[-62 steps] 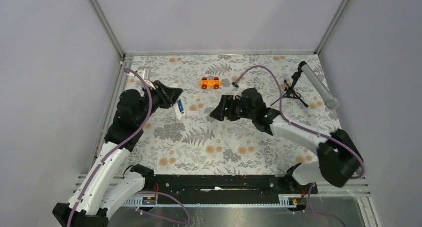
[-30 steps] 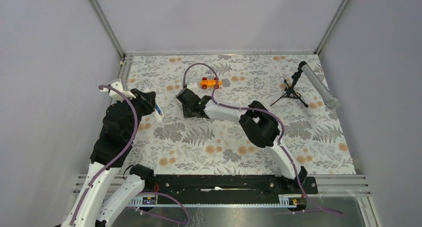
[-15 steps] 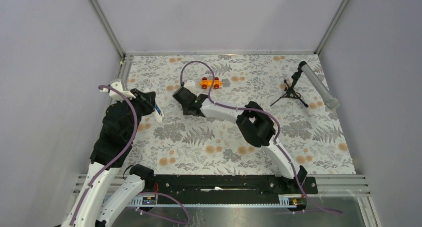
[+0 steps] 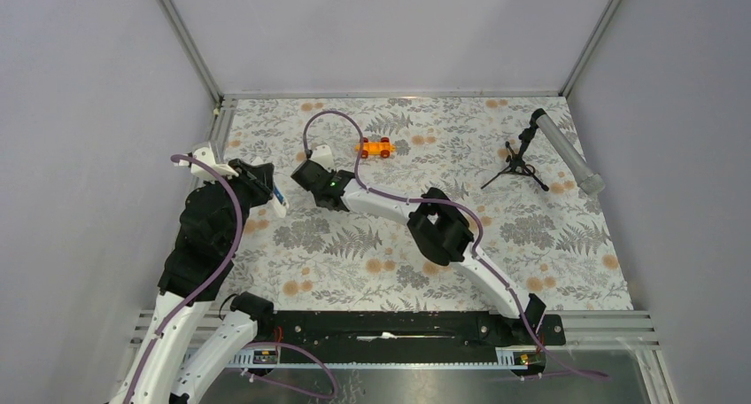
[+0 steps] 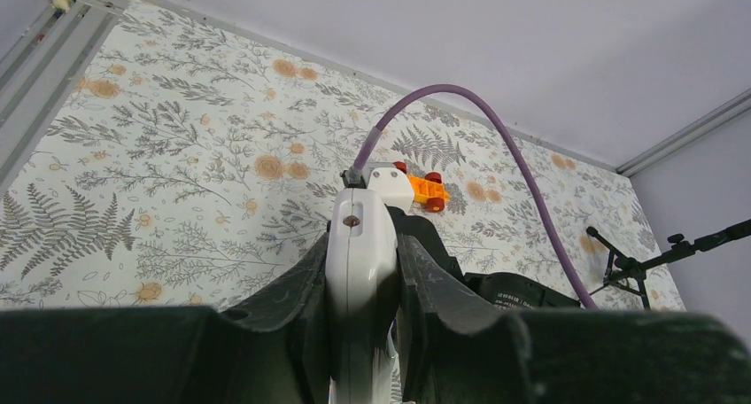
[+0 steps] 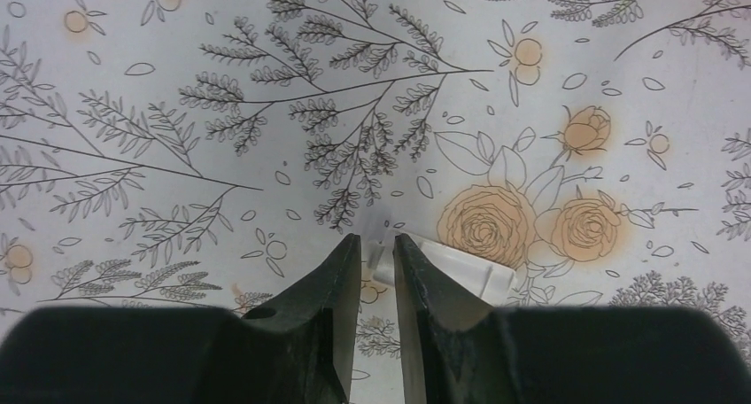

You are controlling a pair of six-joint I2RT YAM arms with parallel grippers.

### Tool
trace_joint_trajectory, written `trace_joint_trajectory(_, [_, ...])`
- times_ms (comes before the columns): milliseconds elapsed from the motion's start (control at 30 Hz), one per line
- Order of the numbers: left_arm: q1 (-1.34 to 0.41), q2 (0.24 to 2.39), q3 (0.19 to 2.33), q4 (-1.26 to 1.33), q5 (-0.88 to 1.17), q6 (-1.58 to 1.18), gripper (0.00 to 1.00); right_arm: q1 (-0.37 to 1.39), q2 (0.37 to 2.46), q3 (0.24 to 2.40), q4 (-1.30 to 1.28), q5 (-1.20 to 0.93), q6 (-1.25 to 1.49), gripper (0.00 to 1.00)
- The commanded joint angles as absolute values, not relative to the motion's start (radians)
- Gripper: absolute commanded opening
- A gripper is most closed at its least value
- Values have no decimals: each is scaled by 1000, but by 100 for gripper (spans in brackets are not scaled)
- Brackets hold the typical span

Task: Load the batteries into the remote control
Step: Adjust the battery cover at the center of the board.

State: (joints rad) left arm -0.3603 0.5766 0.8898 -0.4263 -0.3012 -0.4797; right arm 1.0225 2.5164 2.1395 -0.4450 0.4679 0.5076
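Observation:
My left gripper is shut on the slim white remote control, holding it edge-up off the mat at the left. A small blue streak on the remote is all that shows of the batteries. My right gripper reaches across to just right of the remote. Its jaws stand a narrow gap apart, astride one end of a flat white cover lying on the mat. The cover is hidden under the gripper in the top view.
An orange toy car sits behind the right gripper. A grey tube on a black tripod stands at the far right. The floral mat ends at metal rails and grey walls.
The right arm has swung from mid-table leftward to beside the remote, and its jaws have narrowed around the cover's end. The left gripper pulled the remote slightly left, then held still.

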Motion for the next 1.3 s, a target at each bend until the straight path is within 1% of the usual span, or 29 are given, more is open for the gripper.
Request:
trace_joint_trajectory(0, [-354, 565, 908, -400, -335, -462, 0, 1029, 2545, 2206, -546, 567, 510, 27])
trace_joint_trajectory(200, [-354, 567, 906, -400, -334, -465, 0, 1029, 2570, 2219, -549, 568, 503, 26])
trace_joint_trajectory(300, [-354, 564, 907, -400, -337, -461, 0, 1029, 2587, 2242, -564, 566, 503, 22])
trace_joint_trajectory(400, [-354, 563, 908, -403, -339, -460, 0, 1029, 2593, 2249, -583, 574, 503, 14])
trace_joint_trajectory(500, [-354, 563, 907, -403, -334, -463, 0, 1029, 2576, 2241, -594, 579, 504, 0])
trace_joint_trajectory(633, [-353, 566, 906, -402, -328, -469, 0, 1028, 2498, 2184, -599, 593, 525, 0])
trace_joint_trajectory(767, [-354, 567, 898, -390, -311, -479, 0, 1019, 2322, 1990, -495, 544, 528, 0])
trace_joint_trajectory(867, [-354, 566, 889, -380, -294, -491, 0, 988, 2170, 1802, -383, 410, 555, 0])
trace_joint_trajectory(1000, [-353, 570, 875, -366, -265, -508, 0, 916, 2010, 1563, -241, 107, 623, 0])
trace_joint_trajectory(1133, [-353, 579, 866, -351, -223, -525, 0, 863, 1918, 1410, -124, -141, 673, 0])
trace_joint_trajectory(1267, [-353, 590, 865, -343, -190, -536, 0, 817, 1872, 1283, 68, -399, 709, 0])
